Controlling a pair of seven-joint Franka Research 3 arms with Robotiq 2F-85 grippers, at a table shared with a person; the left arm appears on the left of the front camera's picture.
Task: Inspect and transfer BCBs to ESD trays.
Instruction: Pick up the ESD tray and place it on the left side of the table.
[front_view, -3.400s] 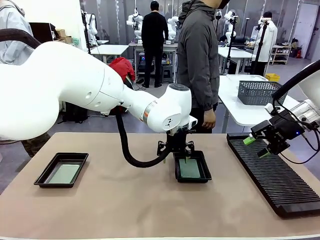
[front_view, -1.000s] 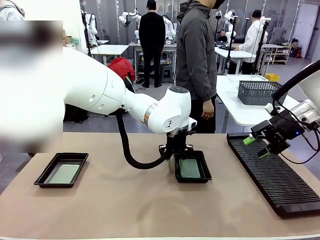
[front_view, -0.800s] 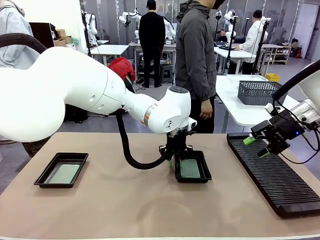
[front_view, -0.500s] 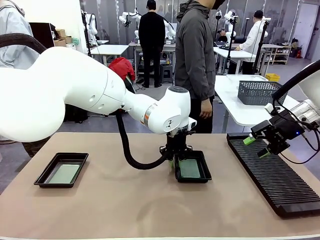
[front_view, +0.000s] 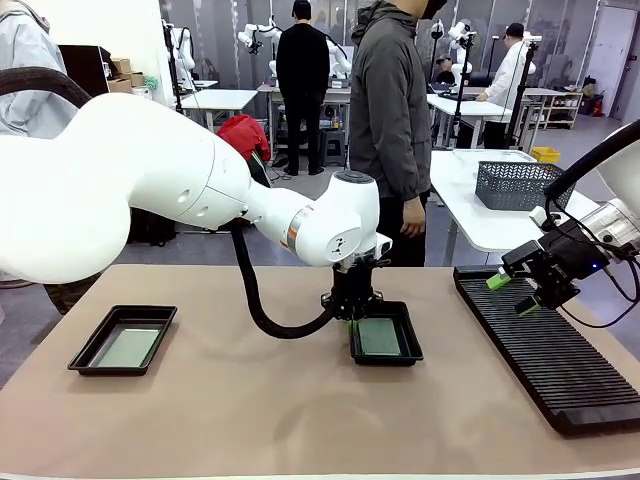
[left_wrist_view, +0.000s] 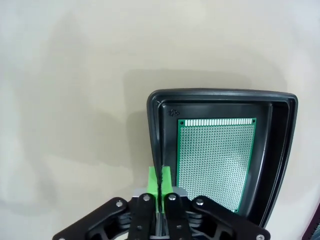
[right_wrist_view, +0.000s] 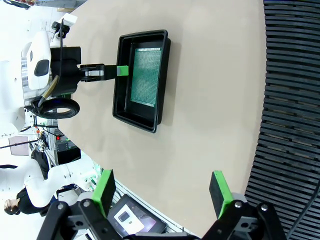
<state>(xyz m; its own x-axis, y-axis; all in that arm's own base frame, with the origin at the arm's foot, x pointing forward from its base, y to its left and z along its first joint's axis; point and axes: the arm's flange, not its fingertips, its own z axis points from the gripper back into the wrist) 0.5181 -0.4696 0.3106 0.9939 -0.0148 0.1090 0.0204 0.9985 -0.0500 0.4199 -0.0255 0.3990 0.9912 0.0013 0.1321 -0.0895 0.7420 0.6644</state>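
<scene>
Since 3.4 s ago the left gripper (left_wrist_view: 160, 182) has slid off the middle of the centre ESD tray (front_view: 385, 357) to its left rim, and its green pads (left_wrist_view: 154, 179) are now pressed together with the rim's thin wall between them. Just beyond and to one side of those closed jaws, in the left wrist view, a green perforated BCB (left_wrist_view: 215, 160) lies flat on the tray floor, its pale strip of contacts at the far end. Bare tan table (left_wrist_view: 75, 75) stretches away on the other side.

Over the long black slotted rack (front_view: 545, 355), the right gripper (right_wrist_view: 162, 187) hangs with its jaws spread wide and empty. Well beyond them sits the same tray. A second ESD tray (front_view: 122, 340) with a pale-faced BCB (front_view: 128, 347) rests far to the left. A person (front_view: 392, 110) stands at the far side.
</scene>
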